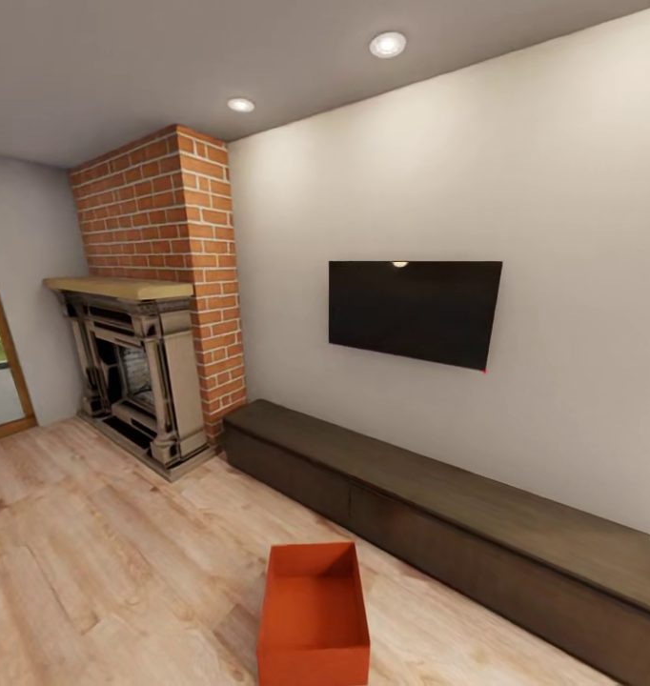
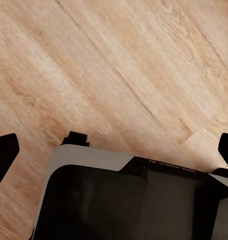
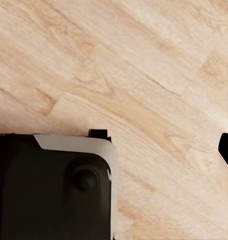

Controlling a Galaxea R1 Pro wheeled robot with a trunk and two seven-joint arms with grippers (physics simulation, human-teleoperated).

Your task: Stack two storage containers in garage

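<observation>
Lighting was bright and even from two ceiling downlights [image 1: 388,44]; shadows soft, TV [image 1: 414,311] carried small glare, renders slightly blurred, edges wide-angle skewed.

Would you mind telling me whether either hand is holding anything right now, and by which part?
Nothing is held. The orange-red container sits alone on the wood floor, and both wrist views show bare planks.

Orange-red bin [image 1: 314,615] on pale wood planks [image 1: 96,553], streaked with light tan grain. Red brick chimney [image 1: 172,238], grey fireplace [image 1: 134,381] under a tan mantel. Black TV [image 1: 413,311] on a white wall. Dark brown cabinet [image 1: 458,514].
</observation>
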